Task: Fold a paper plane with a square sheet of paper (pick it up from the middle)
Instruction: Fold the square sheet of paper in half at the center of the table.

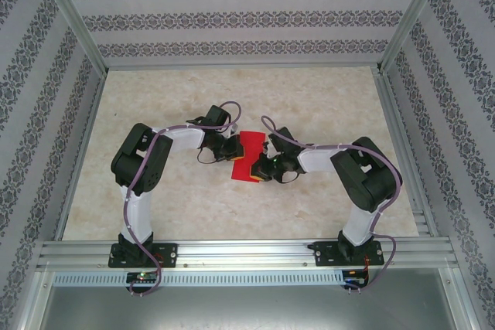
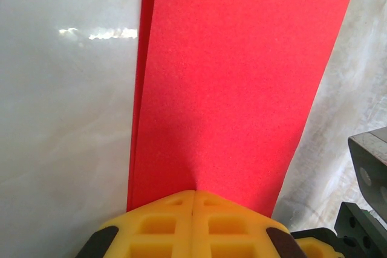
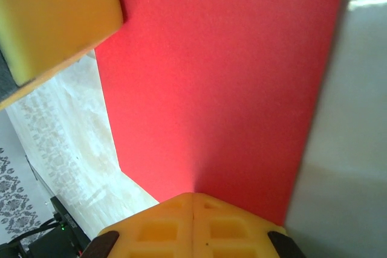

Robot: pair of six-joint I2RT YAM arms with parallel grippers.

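The left gripper (image 2: 193, 194) and right gripper (image 3: 192, 196) are clenching the half-folded square sheet of paper (image 2: 236, 77), with flattening its crease probably coming next.

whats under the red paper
The pale table shows around the paper; the patch right beneath is covered. A folded-under red layer peeks out along one edge. The left gripper and right gripper are shut on the paper.

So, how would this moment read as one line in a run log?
left gripper: shut on red paper | right gripper: shut on red paper | fold: two layers at one edge
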